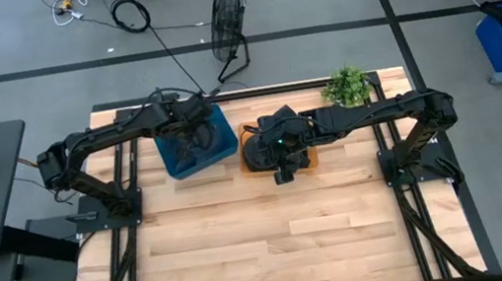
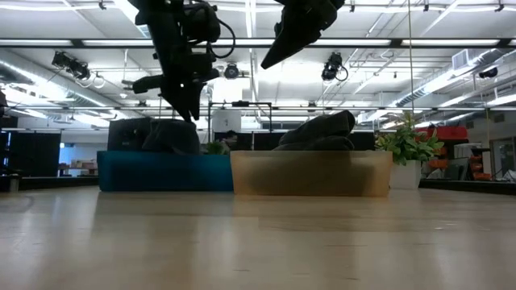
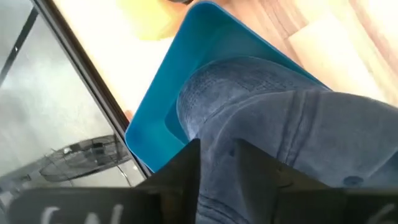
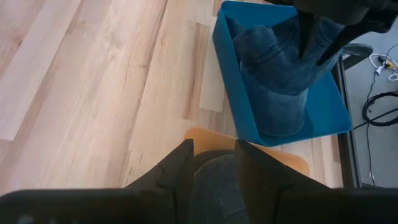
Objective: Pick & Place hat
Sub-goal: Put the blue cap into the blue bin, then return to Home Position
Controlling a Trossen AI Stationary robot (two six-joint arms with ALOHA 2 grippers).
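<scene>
A blue denim hat [image 3: 280, 124] lies in a blue bin [image 3: 180, 74] near the table's far edge. My left gripper [image 3: 217, 155] is right over its crown, slightly open, with denim showing between the fingers; the right wrist view shows the same gripper [image 4: 320, 46] at the hat [image 4: 273, 74]. A dark grey hat [image 2: 322, 129] rests in the orange bin [image 2: 310, 173] beside it. My right gripper [image 4: 214, 152] hangs well above that bin [image 2: 270, 58], slightly open, touching nothing. My left gripper points down from above at the top of the denim hat's crown [image 4: 314, 59], one finger on either side of a raised fold. Whether the fingers touch the cloth I cannot tell. The hat sits in the blue bin.
The two bins [image 1: 175, 167] [image 1: 306, 159] stand side by side at the far middle of the table. A potted plant [image 1: 348, 86] stands at the far right. A fan [image 1: 229, 24] is on the floor beyond. The near half of the wooden table [image 1: 267, 248] is bare.
</scene>
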